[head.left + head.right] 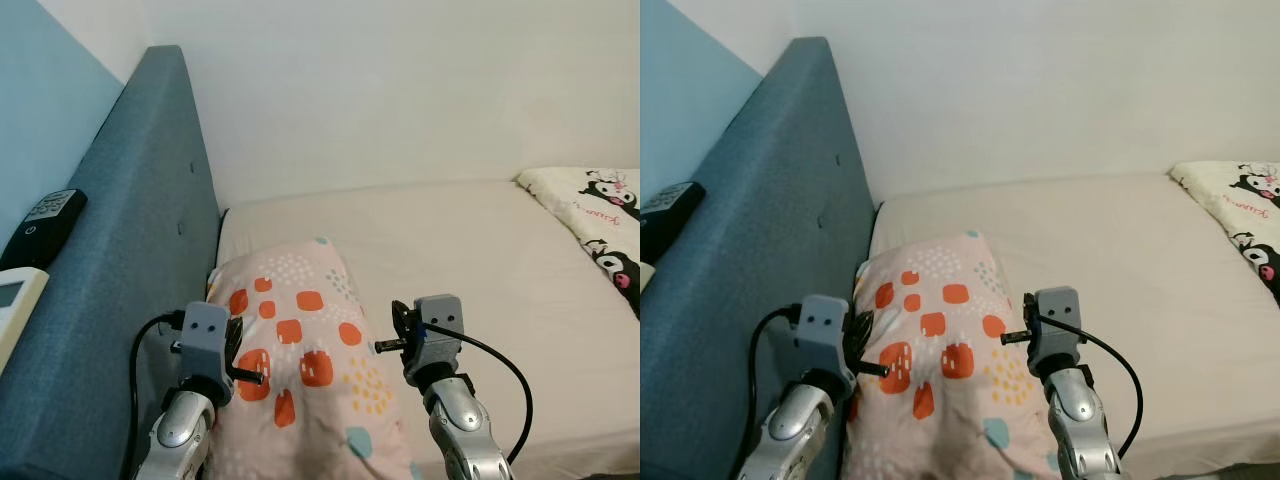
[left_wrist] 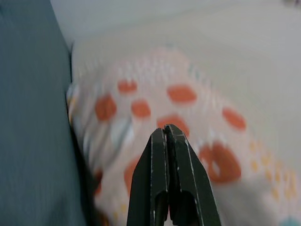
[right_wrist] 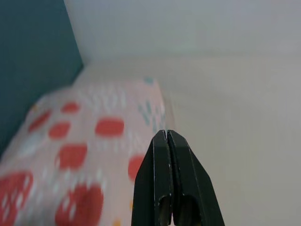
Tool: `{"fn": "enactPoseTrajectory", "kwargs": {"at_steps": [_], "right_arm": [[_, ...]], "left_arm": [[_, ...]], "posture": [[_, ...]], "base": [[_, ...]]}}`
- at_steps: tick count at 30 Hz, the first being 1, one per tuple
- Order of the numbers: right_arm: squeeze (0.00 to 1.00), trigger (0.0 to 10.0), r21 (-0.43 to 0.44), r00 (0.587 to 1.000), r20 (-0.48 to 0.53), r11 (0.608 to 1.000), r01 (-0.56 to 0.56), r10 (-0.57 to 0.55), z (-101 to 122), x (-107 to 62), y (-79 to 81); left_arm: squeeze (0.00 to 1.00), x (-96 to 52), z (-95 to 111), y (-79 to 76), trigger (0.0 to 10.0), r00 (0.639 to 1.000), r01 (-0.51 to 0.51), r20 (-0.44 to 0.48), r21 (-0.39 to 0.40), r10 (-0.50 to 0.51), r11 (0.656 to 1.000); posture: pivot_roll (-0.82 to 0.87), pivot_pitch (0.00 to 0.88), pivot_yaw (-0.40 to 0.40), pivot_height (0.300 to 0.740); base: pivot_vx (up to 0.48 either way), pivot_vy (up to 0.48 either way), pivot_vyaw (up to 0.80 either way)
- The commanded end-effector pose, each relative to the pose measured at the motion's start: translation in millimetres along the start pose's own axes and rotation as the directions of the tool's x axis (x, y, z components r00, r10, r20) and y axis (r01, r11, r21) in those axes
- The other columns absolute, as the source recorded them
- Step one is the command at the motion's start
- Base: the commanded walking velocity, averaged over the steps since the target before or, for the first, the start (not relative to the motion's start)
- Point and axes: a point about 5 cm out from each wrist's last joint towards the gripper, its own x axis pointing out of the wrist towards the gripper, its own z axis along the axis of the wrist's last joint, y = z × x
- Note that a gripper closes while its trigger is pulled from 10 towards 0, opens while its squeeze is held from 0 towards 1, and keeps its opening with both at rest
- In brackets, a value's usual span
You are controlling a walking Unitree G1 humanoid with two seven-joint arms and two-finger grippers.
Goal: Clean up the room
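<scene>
Settling the spotted pillow (image 1: 310, 360), which lies on the bed (image 1: 470, 250) against the blue headboard (image 1: 140, 250) at nine o'clock, goes best with the left end effector (image 2: 165, 134) and right end effector (image 3: 167, 136), both pressed together and empty, nudging evenly from either flank.

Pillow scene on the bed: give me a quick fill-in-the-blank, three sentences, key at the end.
1. The pillow with orange spots lies against the blue ____ of the bed.
2. Both wrist views show the left tool and the right tool with fingers ____.
3. The black remote rests on top of the ____.

Missing words: headboard; shut; headboard
</scene>
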Motion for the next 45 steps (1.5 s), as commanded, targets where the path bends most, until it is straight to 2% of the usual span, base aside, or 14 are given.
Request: {"fn": "enactPoseTrajectory", "kwargs": {"at_steps": [1,2,4,5,8,10,13,14,17,26,32,45], "right_arm": [[0.0,10.0,0.001,0.993,-0.116,1.0,0.03,-0.029,-27,-10.2,-2.0],[0.0,10.0,0.001,0.993,-0.116,1.0,0.03,-0.029,-27,-10.2,-2.0],[0.0,10.0,-0.019,0.977,-0.197,0.997,0.074,-0.076,-48,-19.8,-8.0],[0.0,10.0,-0.019,0.977,-0.197,0.997,0.074,-0.076,-48,-19.8,-8.0],[0.0,10.0,-0.034,0.946,-0.315,0.997,0.062,-0.07,-72,-29.1,-5.9],[0.0,10.0,-0.047,0.936,-0.348,0.998,0.043,-0.057,-78,-31.4,-3.0],[0.0,10.0,-0.053,0.932,-0.359,0.998,0.032,-0.049,-81,-32.6,-1.0],[0.0,10.0,-0.053,0.931,-0.362,0.998,0.027,-0.045,-82,-33.0,-0.1],[0.0,10.0,-0.058,0.934,-0.356,0.998,0.018,-0.037,-82,-33.2,1.4],[0.0,10.0,-0.076,0.937,-0.348,0.997,0.011,-0.037,-84,-33.7,2.7],[0.0,10.0,-0.075,0.938,-0.344,0.997,0.011,-0.036,-86,-34.1,3.8],[0.0,10.0,-0.078,0.942,-0.335,0.997,0.012,-0.038,-87,-34.7,2.9]], "left_arm": [[0.0,-7.5,-23,4.9,10.0,0.995,0.001,-0.1,0.05,0.004,0.999],[0.0,-7.5,-23,4.9,10.0,0.995,0.001,-0.1,0.05,0.004,0.999],[0.0,-13.0,-43,9.6,10.0,0.982,-0.017,-0.189,0.07,0.03,0.997],[0.0,-13.0,-43,9.6,10.0,0.982,-0.017,-0.189,0.07,0.03,0.997],[0.0,-17.5,-68,14.6,10.0,0.951,-0.011,-0.304,0.14,0.054,0.99],[0.0,-18.9,-76,17.7,10.0,0.935,-0.031,-0.344,0.158,0.084,0.987],[0.0,-19.0,-80,17.9,10.0,0.926,-0.048,-0.364,0.144,0.098,0.988],[0.0,-18.2,-79,14.7,10.0,0.931,-0.048,-0.355,0.107,0.083,0.993],[0.0,-16.1,-74,8.4,10.0,0.945,-0.026,-0.322,0.091,0.054,0.996],[0.0,-17.7,-76,8.2,10.0,0.945,-0.064,-0.317,0.077,0.085,0.995],[0.0,-17.7,-76,8.5,10.0,0.954,-0.047,-0.292,0.092,0.072,0.995],[0.0,-16.7,-73,4.4,10.0,0.963,-0.022,-0.266,0.099,0.048,0.995]], "posture": [[0.0,0.107,-0.016,0.74],[0.0,0.107,-0.016,0.74],[0.0,0.103,-0.009,0.74],[0.0,0.103,-0.009,0.74],[0.0,0.096,-0.006,0.74],[0.0,0.096,-0.008,0.74],[0.0,0.099,-0.009,0.74],[0.0,0.099,-0.01,0.74],[0.0,0.098,-0.011,0.74],[0.0,0.093,-0.009,0.74],[0.0,0.086,-0.011,0.74],[0.0,0.082,-0.013,0.74]], "base": [[0.0,0.0,0.0],[0.0,0.0,0.0],[0.0,0.0,0.0],[0.0,0.0,0.0],[0.0,0.0,0.0],[0.0,0.0,0.0],[0.0,0.0,0.0],[0.0,0.0,0.0],[0.0,0.0,0.0],[0.0,0.0,0.0],[0.0,0.0,0.0],[0.0,-0.468,0.0]]}}
